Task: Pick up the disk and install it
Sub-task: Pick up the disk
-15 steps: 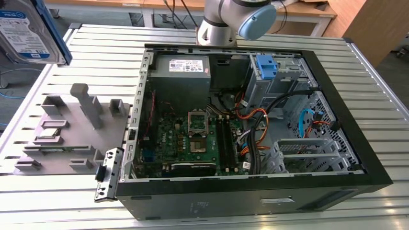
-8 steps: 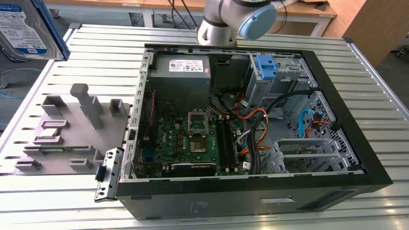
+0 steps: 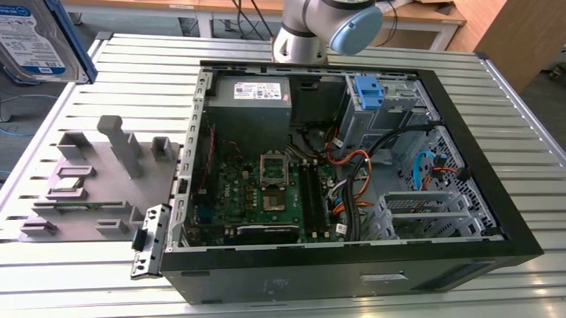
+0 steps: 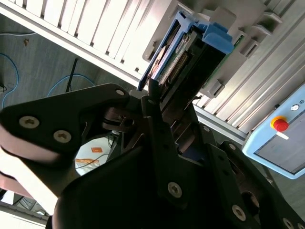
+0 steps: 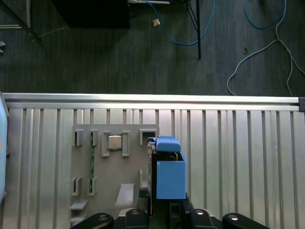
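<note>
Currently we log one item: the disk [image 3: 34,36], blue carrier frame fitted, gripped in the clenched claw [image 4: 164,100], held clear of the slatted tabletop [image 3: 89,281] above the grey fixture [image 5: 114,167], to the exterior view's left of the open computer case [image 3: 292,281]

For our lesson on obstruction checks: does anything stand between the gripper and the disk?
Nothing visible does. In the second wrist view the gripper is closed on the disk itself, holding it up over the grey fixture plate, with nothing between fingers and disk.
</note>
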You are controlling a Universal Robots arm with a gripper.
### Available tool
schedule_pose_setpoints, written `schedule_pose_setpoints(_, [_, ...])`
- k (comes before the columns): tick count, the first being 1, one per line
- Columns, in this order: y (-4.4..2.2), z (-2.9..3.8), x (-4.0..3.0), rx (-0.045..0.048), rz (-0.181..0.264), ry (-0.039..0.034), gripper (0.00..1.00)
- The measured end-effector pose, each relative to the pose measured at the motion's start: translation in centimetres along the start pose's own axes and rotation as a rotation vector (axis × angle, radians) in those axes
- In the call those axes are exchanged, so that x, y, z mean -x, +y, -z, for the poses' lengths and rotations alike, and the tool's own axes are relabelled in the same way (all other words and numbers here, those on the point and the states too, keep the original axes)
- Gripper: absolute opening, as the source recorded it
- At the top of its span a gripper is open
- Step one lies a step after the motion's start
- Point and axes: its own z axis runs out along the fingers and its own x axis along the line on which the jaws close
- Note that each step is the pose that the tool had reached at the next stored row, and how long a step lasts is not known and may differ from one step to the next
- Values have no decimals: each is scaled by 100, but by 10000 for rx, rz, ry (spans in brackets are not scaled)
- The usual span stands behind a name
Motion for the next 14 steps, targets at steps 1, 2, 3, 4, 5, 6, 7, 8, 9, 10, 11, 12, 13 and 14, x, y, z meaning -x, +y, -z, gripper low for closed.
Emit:
schedule_pose_setpoints(1, [-10,0,0,-1,1,0,35])
schedule_pose_setpoints(2, [-23,0,0,-2,0,-1,35])
schedule_pose_setpoints(3, [-38,1,0,-1,1,-1,35])
schedule_pose_setpoints(4, [-55,2,0,-2,1,-1,35])
schedule_pose_setpoints(5, [-72,2,0,-2,0,-1,35])
schedule_pose_setpoints(6, [-90,4,0,-2,1,-1,35])
schedule_pose_setpoints(7, [-109,5,1,-1,0,-1,35])
schedule_pose_setpoints(8, [-131,6,1,-1,-1,-1,35])
schedule_pose_setpoints(9, [-153,7,2,-1,0,0,35])
schedule_pose_setpoints(10, [-177,8,2,-1,0,-1,35])
schedule_pose_setpoints(11, [-201,10,2,-1,0,0,35])
schedule_pose_setpoints(12, [-226,11,2,-2,0,-1,35])
schedule_pose_setpoints(13, [-251,12,3,-2,0,-1,35])
schedule_pose_setpoints(14, [-276,14,3,-1,0,-1,35])
